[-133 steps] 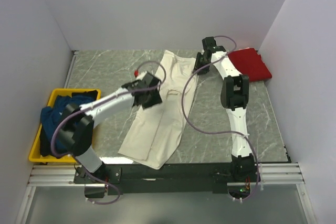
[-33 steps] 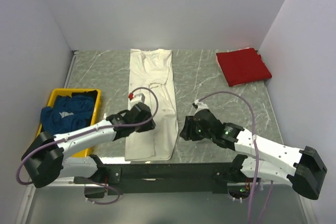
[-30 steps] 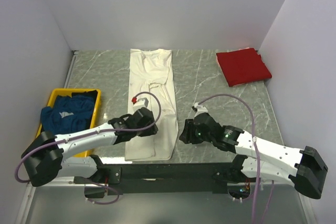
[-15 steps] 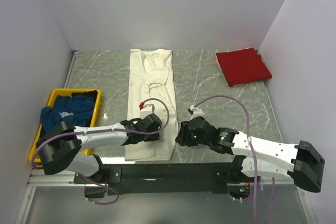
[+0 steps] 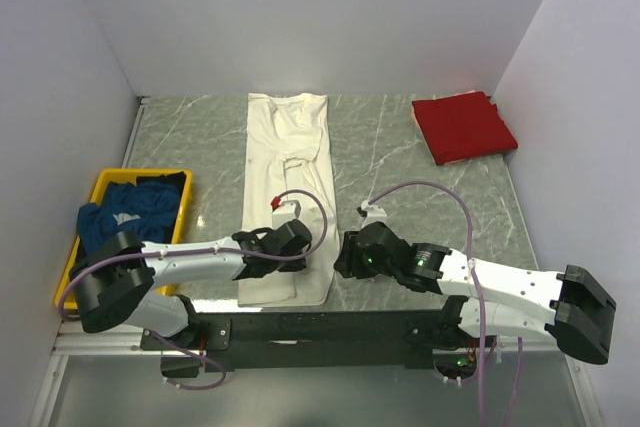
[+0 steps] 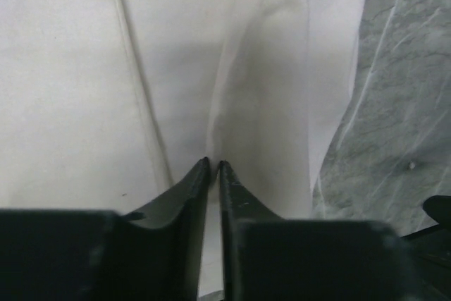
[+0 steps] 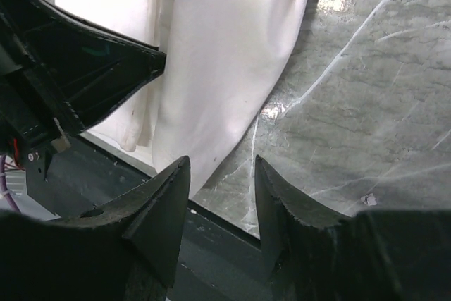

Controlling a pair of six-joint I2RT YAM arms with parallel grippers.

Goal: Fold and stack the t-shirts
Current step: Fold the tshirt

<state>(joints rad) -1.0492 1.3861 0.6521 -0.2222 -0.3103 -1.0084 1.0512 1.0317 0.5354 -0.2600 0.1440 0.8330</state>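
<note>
The cream-white t-shirt [image 5: 290,147] lies as a long narrow strip from the back of the table to its front edge. My left gripper [image 5: 300,248] sits low on the strip's near end. In the left wrist view its jaws [image 6: 213,163] are pinched together on a raised ridge of the cream cloth [image 6: 70,68]. My right gripper [image 5: 340,256] stands open beside the strip's near right corner. In the right wrist view one of its fingertips [image 7: 180,170] is over the cream cloth's [image 7: 225,47] edge and the other over bare marble. The red t-shirt [image 5: 462,127] lies folded at the back right.
A yellow tray [image 5: 100,187] at the left edge holds the crumpled dark blue t-shirt [image 5: 125,217]. The grey marble table [image 5: 400,167] ends just on the near side of both grippers at a dark rail [image 7: 211,244]. White walls close in the back and sides.
My left gripper slid toward the strip's near right part and its jaws closed on the cloth. My right gripper came far toward the front edge, to the strip's corner, still open.
</note>
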